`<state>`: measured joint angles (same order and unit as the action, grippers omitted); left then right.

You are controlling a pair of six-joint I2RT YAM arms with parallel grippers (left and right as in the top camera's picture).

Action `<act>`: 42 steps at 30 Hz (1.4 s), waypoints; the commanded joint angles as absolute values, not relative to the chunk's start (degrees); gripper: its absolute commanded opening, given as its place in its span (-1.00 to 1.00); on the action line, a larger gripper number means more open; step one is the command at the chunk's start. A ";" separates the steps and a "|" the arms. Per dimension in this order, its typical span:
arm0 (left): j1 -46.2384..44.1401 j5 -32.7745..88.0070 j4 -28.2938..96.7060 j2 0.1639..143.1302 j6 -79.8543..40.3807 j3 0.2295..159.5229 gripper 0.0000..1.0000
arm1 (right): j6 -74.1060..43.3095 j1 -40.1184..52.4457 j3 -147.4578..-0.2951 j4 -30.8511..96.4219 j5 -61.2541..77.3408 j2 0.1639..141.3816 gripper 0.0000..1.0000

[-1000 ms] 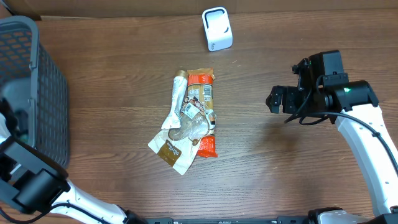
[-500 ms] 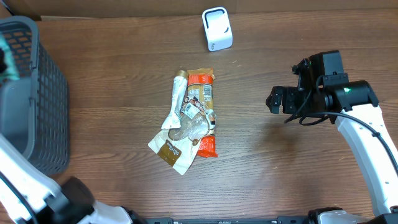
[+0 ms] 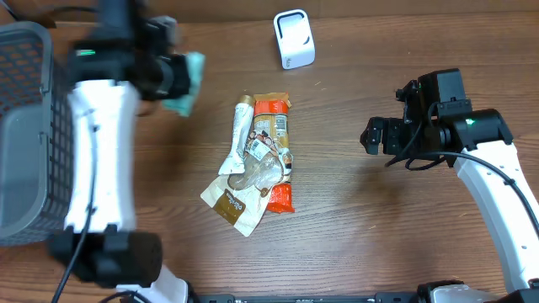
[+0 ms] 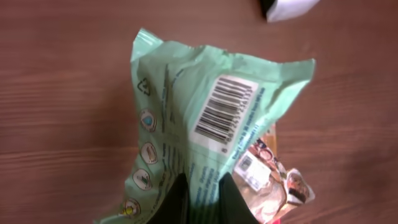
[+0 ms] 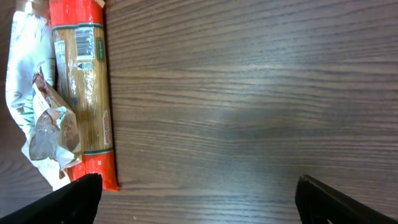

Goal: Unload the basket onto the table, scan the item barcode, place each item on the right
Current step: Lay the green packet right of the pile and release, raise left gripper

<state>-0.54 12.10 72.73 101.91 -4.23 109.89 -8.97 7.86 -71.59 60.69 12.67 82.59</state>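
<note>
Mint-green pouch (image 4: 174,93), black barcode (image 4: 225,110) on white panel; brown wood-grain counter (image 3: 379,236); white scanner (image 3: 294,39); grey mesh basket (image 3: 29,59); orange-ended packet (image 3: 273,126).

wood table (image 3: 379,236): basket (image 3: 24,168), white scanner (image 3: 294,39), packet pile (image 3: 257,164)

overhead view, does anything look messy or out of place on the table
Yes: in the middle, a crumpled clear bag lies skewed over the long orange-ended pack and a brown-and-white pouch, forming an untidy overlapping heap. Nothing looks spilled or torn.
</note>
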 commanded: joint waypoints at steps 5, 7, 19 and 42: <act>-14.85 10.00 62.67 106.06 -11.38 96.16 -0.91 | -8.88 7.66 -72.71 60.55 12.93 82.65 1.00; -17.50 9.91 60.16 107.02 -11.88 94.26 -0.91 | -8.91 7.66 -72.71 60.55 12.93 82.65 1.00; -30.65 3.81 50.13 109.73 -16.99 89.84 -0.92 | -8.91 7.66 -72.71 60.36 12.95 82.65 1.00; -21.56 1.10 58.54 107.37 -17.80 108.44 1.00 | -12.27 8.86 -72.71 59.11 21.23 83.99 0.99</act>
